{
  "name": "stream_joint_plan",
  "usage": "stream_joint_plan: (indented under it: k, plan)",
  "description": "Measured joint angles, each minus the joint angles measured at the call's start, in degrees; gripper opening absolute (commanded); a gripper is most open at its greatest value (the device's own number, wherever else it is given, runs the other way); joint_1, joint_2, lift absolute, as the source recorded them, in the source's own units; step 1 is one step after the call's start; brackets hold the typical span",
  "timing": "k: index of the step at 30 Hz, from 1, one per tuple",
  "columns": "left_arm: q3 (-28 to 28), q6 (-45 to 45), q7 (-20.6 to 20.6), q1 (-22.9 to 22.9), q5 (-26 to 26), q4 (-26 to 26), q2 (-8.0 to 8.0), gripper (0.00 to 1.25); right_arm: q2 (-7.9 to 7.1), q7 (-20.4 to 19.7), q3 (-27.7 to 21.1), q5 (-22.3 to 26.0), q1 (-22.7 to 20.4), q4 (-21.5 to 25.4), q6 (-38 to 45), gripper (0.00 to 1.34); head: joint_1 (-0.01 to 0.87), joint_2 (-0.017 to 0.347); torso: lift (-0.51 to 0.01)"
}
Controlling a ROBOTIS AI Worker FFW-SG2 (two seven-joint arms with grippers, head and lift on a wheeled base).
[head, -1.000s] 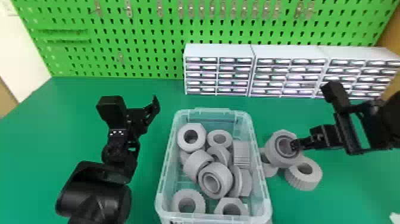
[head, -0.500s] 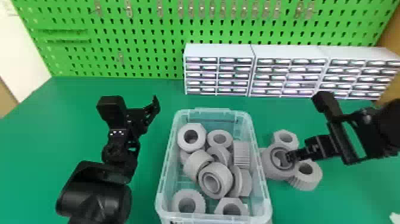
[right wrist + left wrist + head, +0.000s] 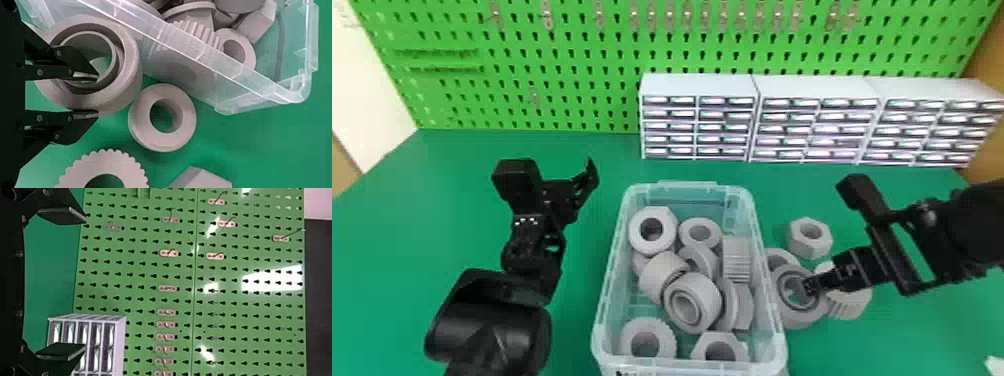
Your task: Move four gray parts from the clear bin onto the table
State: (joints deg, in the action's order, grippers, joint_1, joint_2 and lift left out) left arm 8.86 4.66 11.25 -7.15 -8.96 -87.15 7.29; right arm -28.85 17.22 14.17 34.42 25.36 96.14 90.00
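Green bench sits under a green board full of holes. At the lower right of the head view, your right fingers pinch the wall of a fat gray ring, one in its hole and one outside. Your left fingers are wide apart and hold nothing. That ring is just beside the clear bin, close to the toothed gray part and another round one. You can't tell if it sits flat yet. Ease it down gently until the bottom feels flat, and don't bump its friends or the bin. Then open just a bit, since one finger is in the hole, and lift straight up so the ring won't tip. Its hole looks up, leaning a little. It is short and fat, so the line through its hole, pointing nearly up, is the best guide.
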Motion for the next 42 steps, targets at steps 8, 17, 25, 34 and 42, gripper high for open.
stream_joint_plan:
  k: [8, 17, 25, 34, 42]
  plan:
    - [-0.27, 0.08, 0.0, 0.12, 0.0, -0.03, 0.0, 1.11, -0.02, 0.0, 1.24, -0.34, -0.25, -0.43, 0.0, 0.36, 0.693, 0.072, -0.052]
    - [-0.32, 0.25, 0.0, 0.15, 0.0, -0.03, 0.0, 1.11, -0.26, 0.0, 2.58, -1.1, -0.62, -1.63, 0.0, 0.36, 0.693, 0.072, -0.052]
    - [-0.01, 0.26, 0.09, -0.03, 0.02, -0.03, -0.12, 1.11, -0.78, 0.0, 1.96, -2.05, -1.4, -2.32, 0.0, 0.36, 0.693, 0.072, -0.052]
    - [0.02, 0.26, 0.18, -0.18, 0.14, 0.08, -0.39, 1.11, -0.79, 0.0, 1.59, -3.32, -1.95, -3.32, 0.0, 0.36, 0.693, 0.072, -0.052]
    - [0.07, 0.26, 0.18, -0.29, 0.18, 0.23, -0.66, 1.11, -0.8, 0.0, 1.82, -4.81, -2.12, -4.34, 0.0, 0.36, 0.693, 0.072, -0.052]
